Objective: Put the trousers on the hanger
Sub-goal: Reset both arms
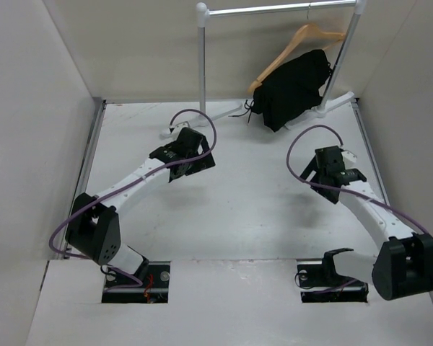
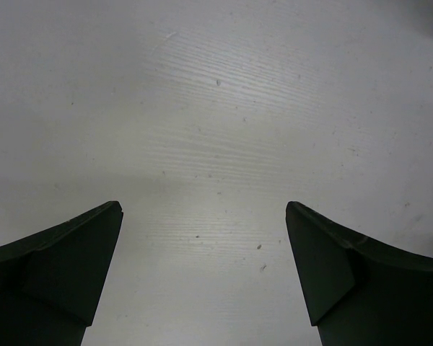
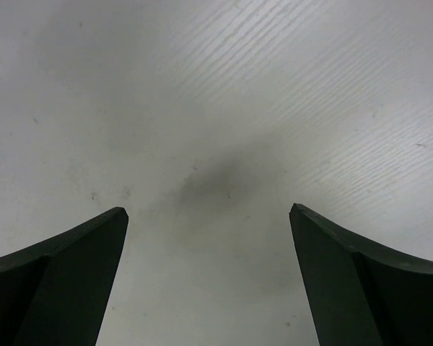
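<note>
The black trousers [image 1: 292, 88] hang folded over the crossbar of the tan wooden hanger [image 1: 297, 37], which hooks on the silver rack at the back right. My left gripper [image 1: 190, 160] hovers over the white table left of centre, well short of the trousers, open and empty. In the left wrist view its fingers [image 2: 72, 259] stand wide apart over bare table. My right gripper [image 1: 337, 175] sits below the trousers at the right, open and empty. Only white table shows between its fingers [image 3: 346, 274] in the right wrist view.
The silver rack [image 1: 203, 58] stands at the back, its top bar running right and its white feet [image 1: 332, 107] resting on the table. White walls close in the left, right and back. A raised white ledge [image 1: 224, 303] covers the near edge by the arm bases.
</note>
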Robot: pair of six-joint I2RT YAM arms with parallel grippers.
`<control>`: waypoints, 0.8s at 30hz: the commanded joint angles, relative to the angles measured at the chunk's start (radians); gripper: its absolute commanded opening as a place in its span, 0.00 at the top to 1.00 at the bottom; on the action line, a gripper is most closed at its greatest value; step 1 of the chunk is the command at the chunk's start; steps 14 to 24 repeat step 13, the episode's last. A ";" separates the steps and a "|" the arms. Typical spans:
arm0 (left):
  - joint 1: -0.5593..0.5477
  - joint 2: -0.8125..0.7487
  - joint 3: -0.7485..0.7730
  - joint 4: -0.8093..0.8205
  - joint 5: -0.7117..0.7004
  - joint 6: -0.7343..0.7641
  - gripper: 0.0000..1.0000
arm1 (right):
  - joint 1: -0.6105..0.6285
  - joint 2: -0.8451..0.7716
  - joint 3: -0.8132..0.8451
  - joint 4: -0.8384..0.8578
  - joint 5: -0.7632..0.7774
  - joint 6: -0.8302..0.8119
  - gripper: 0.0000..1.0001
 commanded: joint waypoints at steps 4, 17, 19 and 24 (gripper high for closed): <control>-0.021 -0.047 -0.053 -0.025 -0.060 -0.077 0.00 | 0.156 0.024 0.032 -0.015 0.011 0.010 0.00; -0.030 -0.143 -0.076 -0.112 -0.144 -0.139 0.00 | 0.334 -0.038 0.021 0.074 -0.077 -0.010 0.00; -0.030 -0.143 -0.076 -0.112 -0.144 -0.139 0.00 | 0.334 -0.038 0.021 0.074 -0.077 -0.010 0.00; -0.030 -0.143 -0.076 -0.112 -0.144 -0.139 0.00 | 0.334 -0.038 0.021 0.074 -0.077 -0.010 0.00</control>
